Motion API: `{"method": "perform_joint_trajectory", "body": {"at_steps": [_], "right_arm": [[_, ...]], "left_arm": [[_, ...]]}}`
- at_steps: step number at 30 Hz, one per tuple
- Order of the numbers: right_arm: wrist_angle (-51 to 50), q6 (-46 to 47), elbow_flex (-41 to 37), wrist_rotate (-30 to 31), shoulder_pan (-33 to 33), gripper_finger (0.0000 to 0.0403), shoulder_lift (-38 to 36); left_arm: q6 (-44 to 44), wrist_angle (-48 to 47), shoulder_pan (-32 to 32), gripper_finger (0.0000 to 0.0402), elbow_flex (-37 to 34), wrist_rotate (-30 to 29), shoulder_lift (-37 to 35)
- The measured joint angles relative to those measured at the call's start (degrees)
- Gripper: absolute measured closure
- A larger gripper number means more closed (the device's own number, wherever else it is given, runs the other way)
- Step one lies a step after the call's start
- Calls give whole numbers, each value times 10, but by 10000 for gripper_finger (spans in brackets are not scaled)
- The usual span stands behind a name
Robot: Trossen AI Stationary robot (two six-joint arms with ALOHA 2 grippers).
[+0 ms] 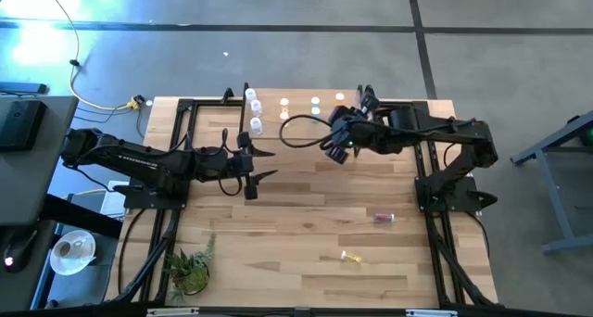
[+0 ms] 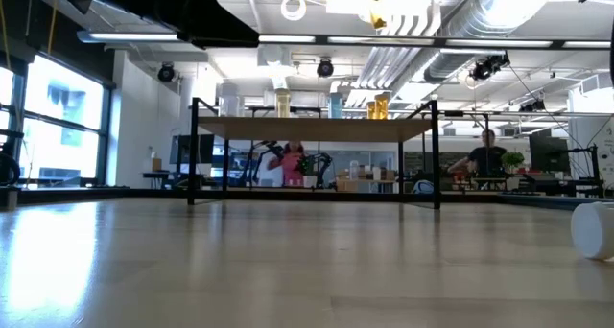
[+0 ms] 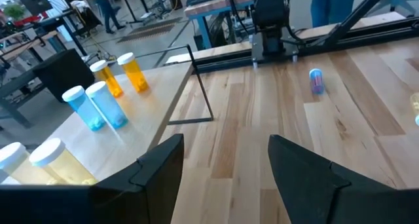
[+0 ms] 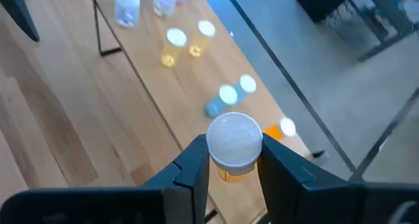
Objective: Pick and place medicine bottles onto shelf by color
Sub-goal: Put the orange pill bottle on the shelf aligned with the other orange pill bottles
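My two arms are black, made of jointed segments, each on a black metal base frame. The left arm (image 1: 139, 159) carries small white lettering on one link. A thin black cable (image 1: 301, 122) loops beside the right arm (image 1: 435, 136). The fingers (image 3: 157, 178) I see are matte black, with angular flat faces.

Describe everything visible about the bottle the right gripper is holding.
The held bottle is a small cylinder with a round white cap facing the wrist camera; a sliver of amber-orange body shows beneath the cap. It is held tilted, clamped at cap level between the two dark fingers of the right gripper, touching nothing else that can be seen. It hangs above the shelf, near an orange bottle and two bluish ones already standing there.
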Motion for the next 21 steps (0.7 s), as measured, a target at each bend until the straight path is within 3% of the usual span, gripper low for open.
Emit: {"method": "perform_joint_trajectory", "body": {"at_steps": [8,13,21], "right_arm": [[-14,22,-22,3,0,308,-5],[39,47,-155,5,0,308,-51],[232,50,-353,3,0,308,-178]], "left_arm": [[0,0,0,190,0,0,0],[0,-1,0,190,0,0,0],[-11,-1,0,190,0,0,0]]}}
